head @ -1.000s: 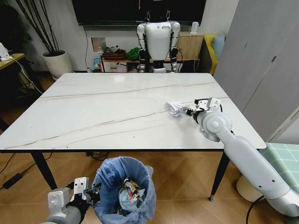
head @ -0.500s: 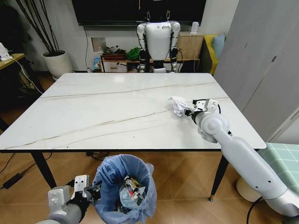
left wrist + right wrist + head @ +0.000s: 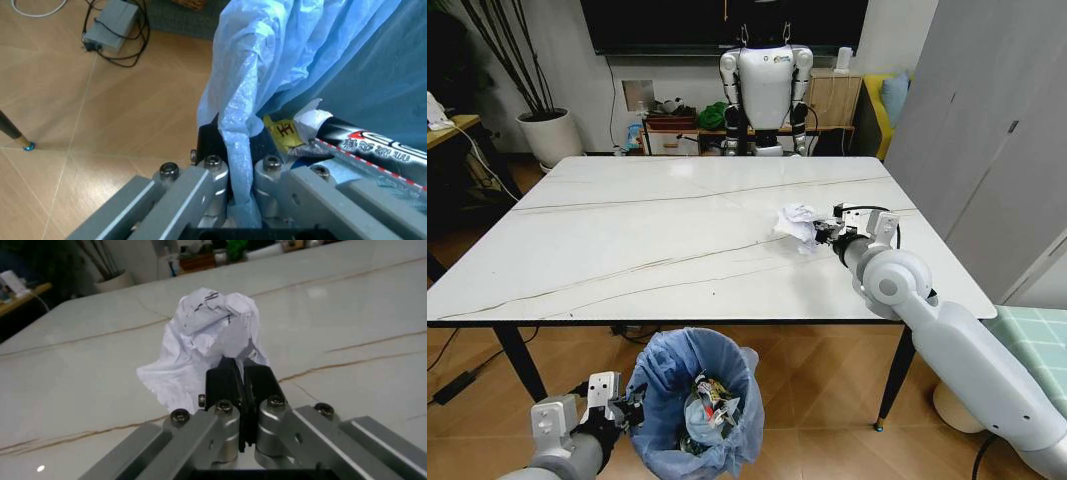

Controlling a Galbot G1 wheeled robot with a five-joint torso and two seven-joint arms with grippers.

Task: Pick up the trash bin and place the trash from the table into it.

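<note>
Crumpled white paper (image 3: 796, 224), seemingly the table's (image 3: 627, 250) last litter, is hanging pinched in the right gripper (image 3: 827, 233); the left gripper (image 3: 623, 411) is clamping the part-filled trash bin's (image 3: 689, 400) bag rim.

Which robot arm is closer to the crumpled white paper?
The right. Its tool is shut on the crumpled white paper above the table. The left tool is down below, clamped on the trash bin rim.
</note>
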